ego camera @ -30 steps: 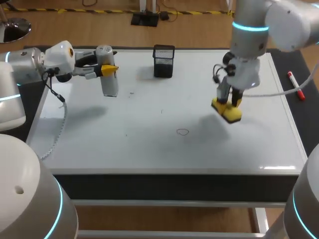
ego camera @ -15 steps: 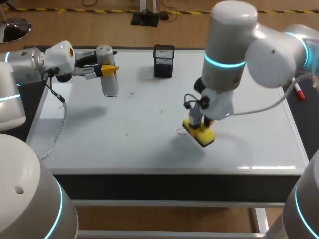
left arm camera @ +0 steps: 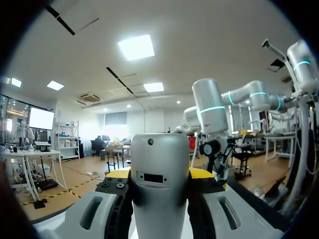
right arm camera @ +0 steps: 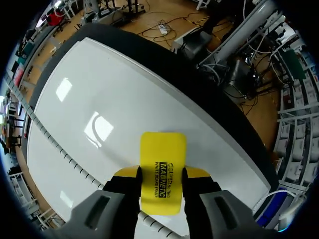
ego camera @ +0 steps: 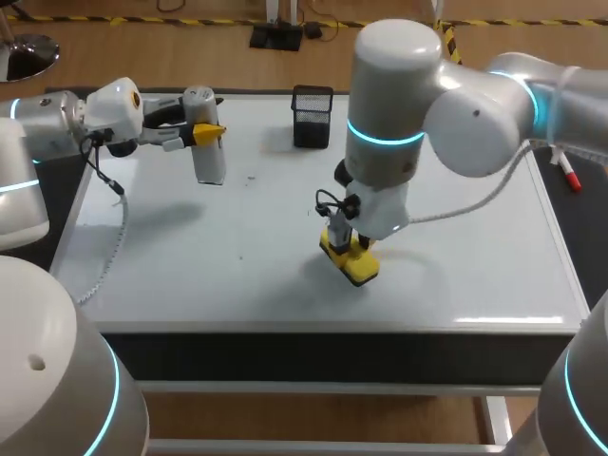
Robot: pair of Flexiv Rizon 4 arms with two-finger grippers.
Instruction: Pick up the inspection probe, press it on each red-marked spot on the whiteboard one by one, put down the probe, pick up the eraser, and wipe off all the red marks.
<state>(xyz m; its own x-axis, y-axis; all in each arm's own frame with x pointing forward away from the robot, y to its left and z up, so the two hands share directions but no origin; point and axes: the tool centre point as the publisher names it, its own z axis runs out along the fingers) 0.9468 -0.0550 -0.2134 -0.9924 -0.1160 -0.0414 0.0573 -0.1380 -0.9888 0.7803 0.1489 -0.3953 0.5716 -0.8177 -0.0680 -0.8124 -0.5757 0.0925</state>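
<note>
My left gripper (ego camera: 207, 134) is at the back left of the whiteboard (ego camera: 190, 271), shut on the silver inspection probe (ego camera: 208, 152), which is held upright with its foot well above the board. In the left wrist view the probe (left arm camera: 159, 194) fills the gap between the yellow-tipped fingers of that gripper (left arm camera: 159, 174). My right gripper (ego camera: 344, 249) is shut on the yellow eraser (ego camera: 353, 262), held low over the board's front middle. The right wrist view shows the eraser (right arm camera: 162, 167) between the fingers of the right gripper (right arm camera: 162, 175), above the white board (right arm camera: 99, 94). No red mark shows there.
A black mesh cup (ego camera: 312, 116) stands at the back middle of the board. A red marker (ego camera: 568, 170) lies off the board's right edge. A coiled white cable (ego camera: 110, 249) trails from my left arm across the board's left side. Faint small specks (ego camera: 251, 178) dot the board.
My right arm has carried the eraser leftward and toward the front, over the spot where a small outlined mark showed. That mark is now hidden. The left arm and probe have not moved.
</note>
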